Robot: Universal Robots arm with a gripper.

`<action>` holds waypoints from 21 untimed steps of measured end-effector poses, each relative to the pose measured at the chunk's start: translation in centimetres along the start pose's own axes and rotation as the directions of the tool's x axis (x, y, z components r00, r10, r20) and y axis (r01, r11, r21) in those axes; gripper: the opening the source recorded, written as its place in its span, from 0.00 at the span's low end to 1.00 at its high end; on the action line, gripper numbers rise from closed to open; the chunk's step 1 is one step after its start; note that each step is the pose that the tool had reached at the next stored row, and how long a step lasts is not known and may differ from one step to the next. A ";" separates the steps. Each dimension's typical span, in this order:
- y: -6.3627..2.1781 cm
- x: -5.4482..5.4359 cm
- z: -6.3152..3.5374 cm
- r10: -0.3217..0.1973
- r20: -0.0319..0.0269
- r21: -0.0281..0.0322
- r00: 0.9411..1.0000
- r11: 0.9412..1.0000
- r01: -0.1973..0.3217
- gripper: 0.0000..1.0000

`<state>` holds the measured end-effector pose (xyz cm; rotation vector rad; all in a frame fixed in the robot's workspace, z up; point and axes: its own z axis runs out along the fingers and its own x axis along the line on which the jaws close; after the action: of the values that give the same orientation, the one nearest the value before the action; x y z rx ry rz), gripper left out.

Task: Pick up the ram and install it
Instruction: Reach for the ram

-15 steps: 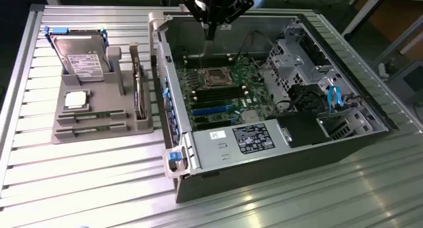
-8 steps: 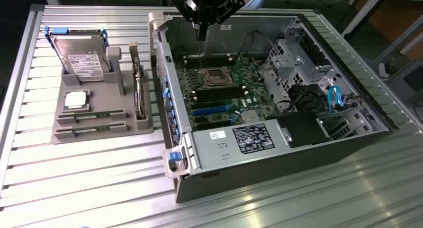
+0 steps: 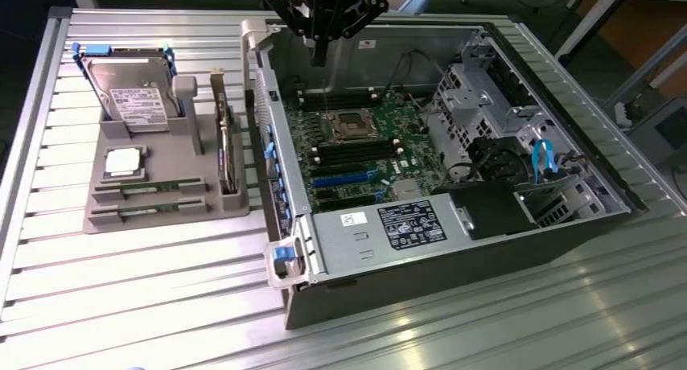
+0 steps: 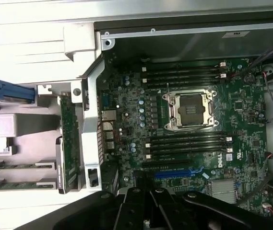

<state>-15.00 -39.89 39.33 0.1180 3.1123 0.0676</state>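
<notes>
Black two-fingered gripper (image 3: pixel 318 58) hangs shut and empty over the far edge of the open dark-grey computer case (image 3: pixel 429 298), high enough for its wrist camera to look down on the green motherboard (image 4: pixel 194 143). The ram, a long thin green circuit-board stick (image 3: pixel 148 190), lies well apart from it in a groove of the grey plastic parts tray (image 3: pixel 177 165), probably cradled there for a grasp from above.

End effector (image 3: pixel 318 58) shut, hangs above open computer case (image 3: pixel 419 289) — ram (image 3: pixel 147 189) lies in grey tray (image 3: pixel 166 165) on bench (image 3: pixel 140 289).
</notes>
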 end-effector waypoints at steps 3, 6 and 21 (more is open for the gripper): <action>-0.05 0.6 -0.02 0.000 0.000 0.000 1.000 1.000 0.000 0.09; -0.06 0.8 -0.02 0.000 0.000 0.000 1.000 1.000 0.000 0.09; -0.12 1.5 -0.04 0.000 0.000 0.000 1.000 1.000 0.000 0.09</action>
<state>-16.53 -39.89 39.33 0.1180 3.1123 0.0676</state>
